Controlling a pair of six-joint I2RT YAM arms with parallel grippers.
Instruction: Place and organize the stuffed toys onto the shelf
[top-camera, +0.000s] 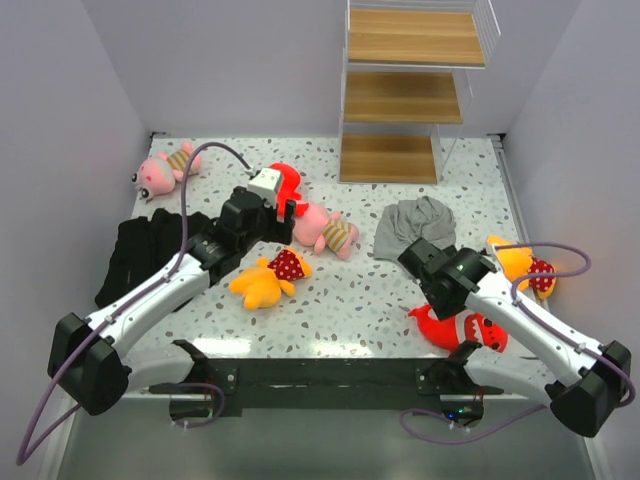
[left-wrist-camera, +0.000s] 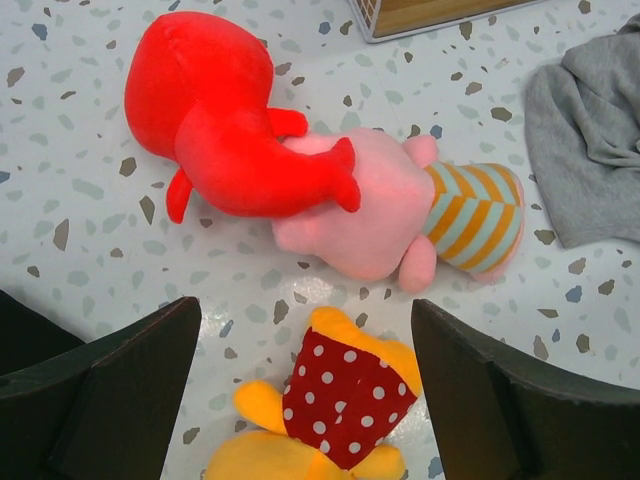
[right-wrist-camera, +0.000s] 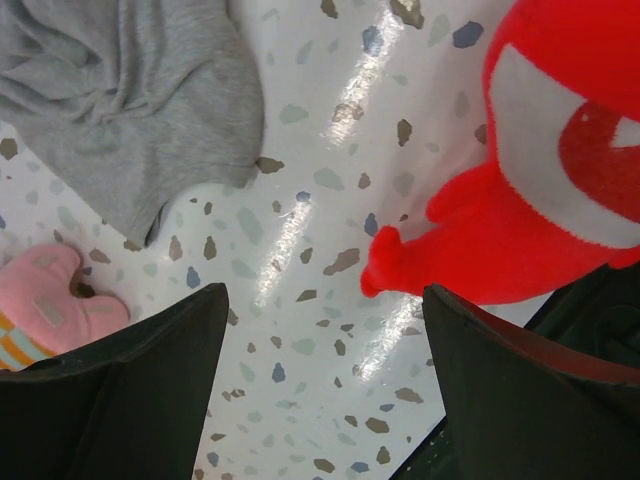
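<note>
Speckled table (top-camera: 350, 305), stuffed toys (top-camera: 265, 282) scattered, shelf (top-camera: 405, 97) behind

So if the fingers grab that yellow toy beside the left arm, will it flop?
Probably: the yellow toy looks like soft plush, so it should squash and sag. Likely light for its size. Lying flat on the glossy table, it would sooner slide than roll if pushed.
</note>
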